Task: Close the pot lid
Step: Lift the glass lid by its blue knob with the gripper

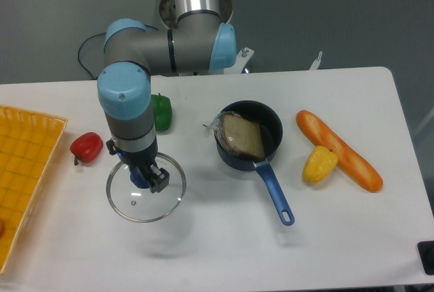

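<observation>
While only one fixed view is supplied, it shows the whole white table (224,251) from above and in front. Pot lid (146,188): a round disc of clear glass with a thin metal rim and a blue centre knob, held well above the table toward the front left, well apart from the pot. A small hole shows in the glass just in front of the knob. Gripper (148,175): pointing straight down over the lid's centre, its dark fingers set on either side of the blue knob; they grip the knob and hold the lid up, though the wrist hides much of the contact. Pot (248,136): a small dark blue round saucepan standing upright near the middle of the table, its long straight blue handle running toward the front right edge and ending in a hole. Inside it lies a brownish item in clear wrapping, leaning against the left wall. Red pepper (86,147): just left of the arm's wrist. Green pepper (161,112): behind the lid, partly hidden by the arm. Yellow pepper (319,164) and a long orange bread loaf (338,150): right of the pot, touching or nearly so. Yellow basket (27,170): at the left edge.
</observation>
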